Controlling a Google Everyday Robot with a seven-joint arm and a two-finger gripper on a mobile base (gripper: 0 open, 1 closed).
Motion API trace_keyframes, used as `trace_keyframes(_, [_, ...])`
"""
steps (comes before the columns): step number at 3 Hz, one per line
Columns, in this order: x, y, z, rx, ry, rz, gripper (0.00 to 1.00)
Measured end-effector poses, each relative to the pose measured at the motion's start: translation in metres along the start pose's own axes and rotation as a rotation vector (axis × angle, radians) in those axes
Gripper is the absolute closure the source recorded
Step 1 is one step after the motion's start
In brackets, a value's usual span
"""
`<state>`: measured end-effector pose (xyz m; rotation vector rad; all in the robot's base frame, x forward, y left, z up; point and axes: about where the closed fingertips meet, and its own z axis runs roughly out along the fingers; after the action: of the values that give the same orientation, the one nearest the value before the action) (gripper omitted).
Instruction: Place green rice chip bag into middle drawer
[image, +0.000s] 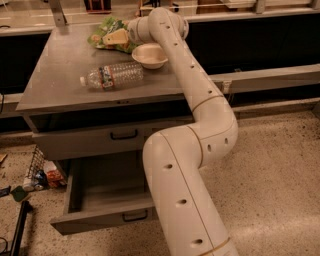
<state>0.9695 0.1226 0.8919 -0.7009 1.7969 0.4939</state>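
The green rice chip bag (106, 31) lies at the back of the grey cabinet top (60, 75), left of a white bowl (149, 55). My gripper (116, 37) is at the end of the long white arm and sits right over the bag's right part, covering some of it. Whether it touches the bag I cannot tell. The open drawer (100, 202) is pulled out below the cabinet top, under a closed drawer (100, 140). Its inside looks bare, though the arm hides its right side.
A clear plastic water bottle (112, 76) lies on its side at the middle of the cabinet top, in front of the bag. A wire basket with small items (37, 172) stands on the floor at the left. A counter runs behind the cabinet.
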Motion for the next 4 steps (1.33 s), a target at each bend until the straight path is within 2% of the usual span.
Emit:
trace_keyframes(1, [0.0028, 0.0103, 0.006, -0.048, -0.026, 0.013, 0.32])
trace_keyframes(2, [0.0018, 0.0135, 0.0058, -0.066, -0.038, 0.007, 0.55])
trace_keyframes(4, [0.0109, 0.0181, 0.0114, -0.078, -0.02, 0.004, 0.99])
